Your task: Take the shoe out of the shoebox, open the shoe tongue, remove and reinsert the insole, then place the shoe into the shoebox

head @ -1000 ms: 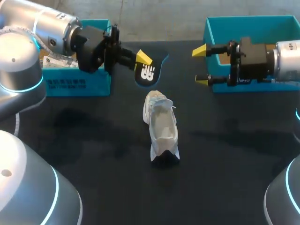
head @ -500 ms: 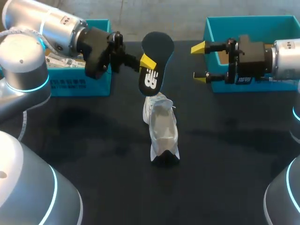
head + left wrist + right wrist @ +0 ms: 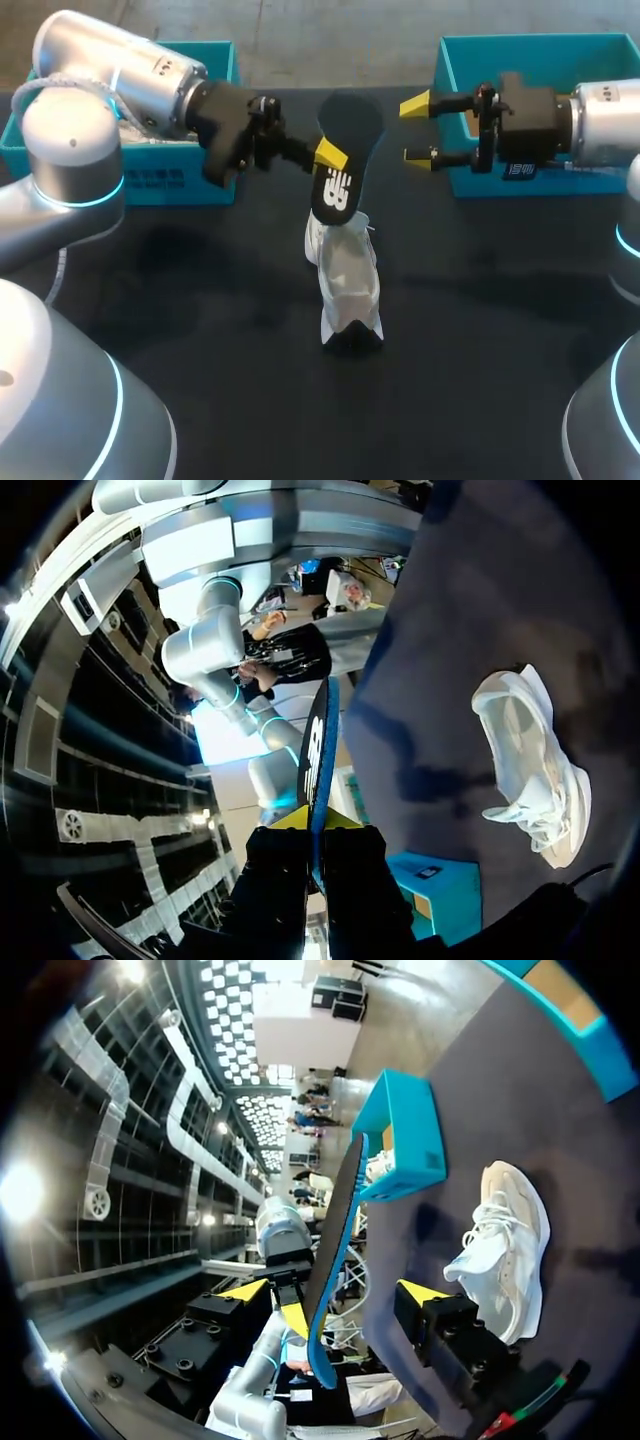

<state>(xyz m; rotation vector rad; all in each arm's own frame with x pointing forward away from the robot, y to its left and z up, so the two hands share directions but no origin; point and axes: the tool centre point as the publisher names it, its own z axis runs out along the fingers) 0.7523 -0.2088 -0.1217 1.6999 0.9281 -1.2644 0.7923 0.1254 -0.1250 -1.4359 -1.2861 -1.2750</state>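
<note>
Between the fingers of my left gripper (image 3: 325, 155) sits the insole (image 3: 347, 125), pinched flat from both sides partway along its length. The wrist view shows it edge-on, reaching out of the closed fingers. From that grip it runs nearly level, one end pointing away from me, the printed end toward me.

Straight below that printed end is the shoe (image 3: 345, 275), lying on the dark table (image 3: 200, 300) near the middle. Its long axis runs from me outward, roughly in line with the insole's own length as the head view shows it. The insole's near end is held well above the shoe, not touching it. The pale hollow in the shoe's top is the opening.

Reinsertion turns on this: the insole is already lined up lengthwise but is held nearly level, so I judge it must tip down toward the opening.

Off to the side, my right gripper (image 3: 420, 130) hangs spread wide and empty, level with the insole and pointing at it, near but apart. It is farther from the shoe than my left.
</note>
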